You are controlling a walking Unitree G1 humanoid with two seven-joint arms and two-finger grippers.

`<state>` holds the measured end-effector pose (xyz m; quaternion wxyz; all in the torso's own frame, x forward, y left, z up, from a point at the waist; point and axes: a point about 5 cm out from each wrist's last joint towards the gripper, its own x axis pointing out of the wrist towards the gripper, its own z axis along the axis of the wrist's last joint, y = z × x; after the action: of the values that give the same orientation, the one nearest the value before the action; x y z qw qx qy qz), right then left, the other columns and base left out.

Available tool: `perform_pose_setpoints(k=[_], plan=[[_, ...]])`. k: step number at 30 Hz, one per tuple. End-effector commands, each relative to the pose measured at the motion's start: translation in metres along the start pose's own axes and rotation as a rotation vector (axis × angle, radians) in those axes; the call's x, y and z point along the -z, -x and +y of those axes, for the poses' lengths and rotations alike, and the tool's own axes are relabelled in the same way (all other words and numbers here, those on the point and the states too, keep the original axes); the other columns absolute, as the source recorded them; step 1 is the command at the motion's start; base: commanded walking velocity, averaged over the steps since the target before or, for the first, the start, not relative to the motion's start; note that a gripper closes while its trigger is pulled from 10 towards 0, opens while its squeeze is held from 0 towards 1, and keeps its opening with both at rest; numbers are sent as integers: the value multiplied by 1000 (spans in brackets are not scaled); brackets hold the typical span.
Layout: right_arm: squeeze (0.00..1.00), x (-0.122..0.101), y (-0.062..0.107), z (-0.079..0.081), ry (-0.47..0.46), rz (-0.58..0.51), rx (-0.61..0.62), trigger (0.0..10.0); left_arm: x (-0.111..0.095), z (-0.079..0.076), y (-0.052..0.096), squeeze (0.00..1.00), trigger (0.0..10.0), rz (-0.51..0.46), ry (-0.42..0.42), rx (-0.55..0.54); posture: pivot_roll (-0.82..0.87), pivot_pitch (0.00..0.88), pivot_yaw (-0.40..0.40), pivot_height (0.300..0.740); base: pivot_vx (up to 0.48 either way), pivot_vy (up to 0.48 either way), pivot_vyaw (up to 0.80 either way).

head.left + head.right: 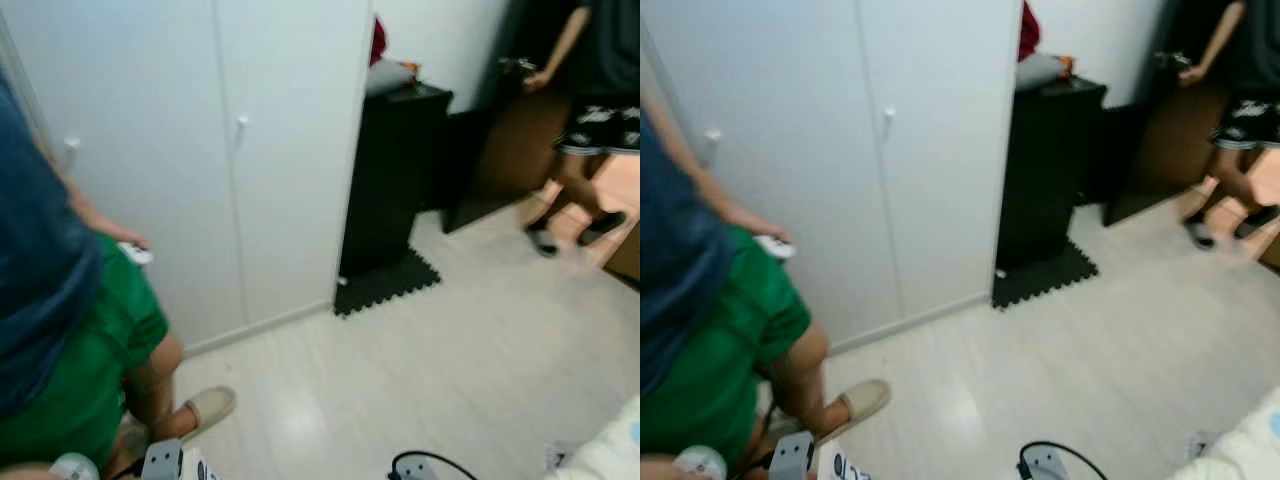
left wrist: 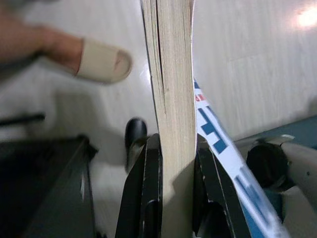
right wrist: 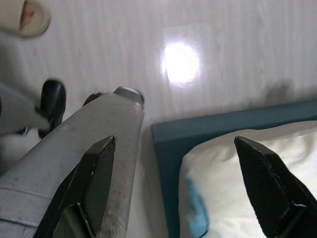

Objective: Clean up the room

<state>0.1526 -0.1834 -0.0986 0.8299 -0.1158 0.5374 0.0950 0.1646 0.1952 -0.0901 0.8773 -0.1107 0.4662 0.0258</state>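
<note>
One book (image 2: 171, 99) clamped edge-on between the left gripper (image 2: 171, 183) fingers above pale floor (image 1: 450, 350). Right gripper (image 3: 183, 183) spread wide, holding nothing. Two people: one in green shorts (image 1: 80, 360), one by the doorway (image 1: 600, 110).

Person in green shorts (image 1: 75, 370) cut off by the left edge; second person (image 1: 590, 110) cut off above, feet blurred. Book (image 2: 171, 99) runs past the top edge, cover print unreadable. Small items on black cabinet (image 1: 1055, 165) indistinct.
</note>
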Motion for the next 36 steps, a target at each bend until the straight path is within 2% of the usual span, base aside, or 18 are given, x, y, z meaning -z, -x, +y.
perform_pose_setpoints(k=[1, 8, 9, 16, 19, 30, 36], plan=[[0, 14, 1, 1, 9, 55, -5, 10000, 7, -1, 1, 0, 10000, 34, -22, 3, -43, 0, -9, 740, 315, 0, -763], [0, 5, 0, 3, 49, 50, -14, 10000, 7, -1, 0, 0, 10000, 35, -25, 5, -45, 0, -10, 740, 320, 0, -200], [0, -2, -1, 7, 71, 50, -20, 10000, 7, -1, 0, 0, 10000, 36, -26, 5, -45, 0, -10, 740, 315, 0, -769], [0, -22, -4, 16, 49, 23, -27, 10000, 7, -1, 1, 0, 10000, 37, -24, 3, -42, 0, -9, 740, 322, 0, -753], [0, -28, -4, 19, 54, 10, -25, 10000, 8, -1, 1, 0, 10000, 37, -24, 3, -41, 0, -9, 740, 320, 0, 0], [0, -19, -3, 13, 66, 27, -16, 10000, 7, -2, 0, 0, 10000, 36, -29, 6, -40, 0, -7, 740, 324, 0, 0], [0, -17, -3, 12, 38, 30, -11, 10000, 6, -3, 0, 0, 10000, 31, -24, 7, -42, 0, -5, 740, 323, 0, -788]])
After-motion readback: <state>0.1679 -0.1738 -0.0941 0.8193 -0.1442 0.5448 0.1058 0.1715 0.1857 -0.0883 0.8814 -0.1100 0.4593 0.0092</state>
